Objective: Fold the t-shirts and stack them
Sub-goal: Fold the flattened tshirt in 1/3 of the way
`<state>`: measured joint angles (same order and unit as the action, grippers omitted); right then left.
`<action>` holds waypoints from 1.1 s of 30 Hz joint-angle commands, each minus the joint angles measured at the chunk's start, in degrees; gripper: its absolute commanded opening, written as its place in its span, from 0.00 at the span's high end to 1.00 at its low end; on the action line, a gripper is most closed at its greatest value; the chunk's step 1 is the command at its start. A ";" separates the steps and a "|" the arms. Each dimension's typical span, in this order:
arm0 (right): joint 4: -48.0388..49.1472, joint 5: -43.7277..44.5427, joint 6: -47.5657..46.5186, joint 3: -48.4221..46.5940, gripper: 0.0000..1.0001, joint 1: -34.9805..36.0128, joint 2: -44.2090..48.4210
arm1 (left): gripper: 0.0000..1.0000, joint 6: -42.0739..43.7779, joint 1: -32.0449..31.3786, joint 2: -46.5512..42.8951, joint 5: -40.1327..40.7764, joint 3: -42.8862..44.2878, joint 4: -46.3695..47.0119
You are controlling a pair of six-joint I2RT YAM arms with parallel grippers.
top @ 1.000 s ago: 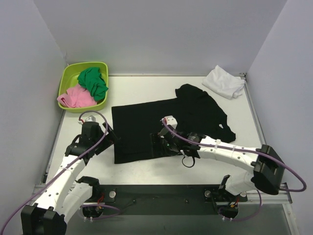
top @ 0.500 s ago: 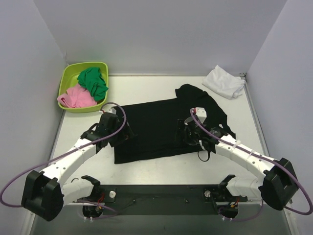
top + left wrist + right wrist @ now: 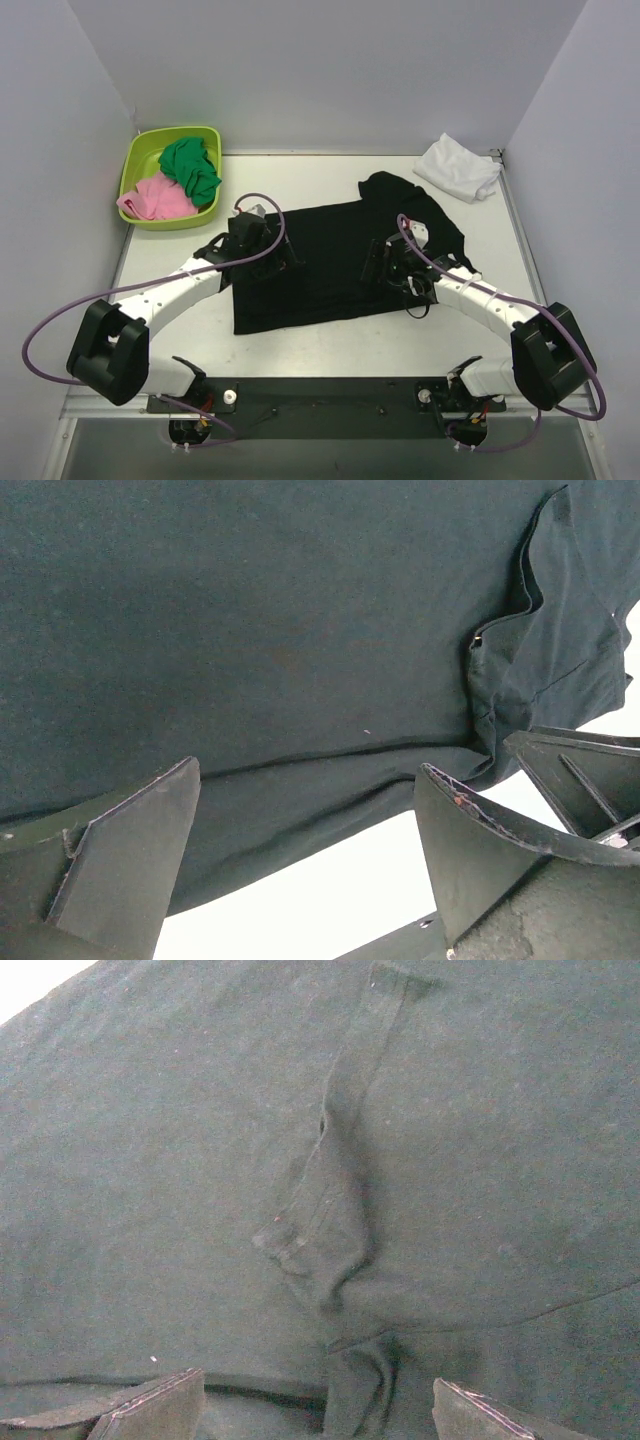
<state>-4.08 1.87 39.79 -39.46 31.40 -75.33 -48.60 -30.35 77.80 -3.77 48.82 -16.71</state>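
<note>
While both arms hung over the middle of the white table [image 3: 300, 180], the large black soft cloth t-shirt [image 3: 320, 265] lay mostly flat there. Its squared body sat toward the left side and its rumpled sleeve and collar end ran off toward the far right corner. The white cloth t-shirt [image 3: 458, 168] sat crumpled in that far right corner, well apart from the lime-green plastic tub [image 3: 128, 165] at the far left corner. The left gripper [image 3: 268, 250] hovered low over the black shirt's left part with its fingers [image 3: 120, 860] spread wide and nothing between them. The right gripper [image 3: 388, 268] was likewise spread and empty above a raised crease [image 3: 330, 1230] in the cloth. Whether either set of fingertips touched the fabric could not be told. The shirt looked light, limp and non-slippery, so it would probably sag and drag rather than hold a shape. A pinch in the flat middle would likely gather only a pucker. The better holds seemed to be its edges: the hem corners near the table's left side for one gripper, and the shoulder or sleeve seam for the other. Lifting both together should keep the fold line straight.
</note>
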 commanded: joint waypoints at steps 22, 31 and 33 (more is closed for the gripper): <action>0.22 -2.13 7.23 -2.46 0.00 12.02 -0.53 | 0.04 1.67 -0.06 -6.96 5.51 -4.17 -3.31; -2.25 3.23 5.74 -1.15 0.00 13.34 4.13 | 0.13 -1.23 0.90 -13.54 14.49 -6.62 -20.20; -1.90 3.14 5.74 -0.10 0.00 13.51 5.10 | 0.15 -2.11 1.25 -15.91 14.76 -8.90 -20.64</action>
<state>-4.67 2.20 46.24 -40.18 44.51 -73.43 -48.56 -30.06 67.26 7.01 42.94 -31.57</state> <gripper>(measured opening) 0.997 0.868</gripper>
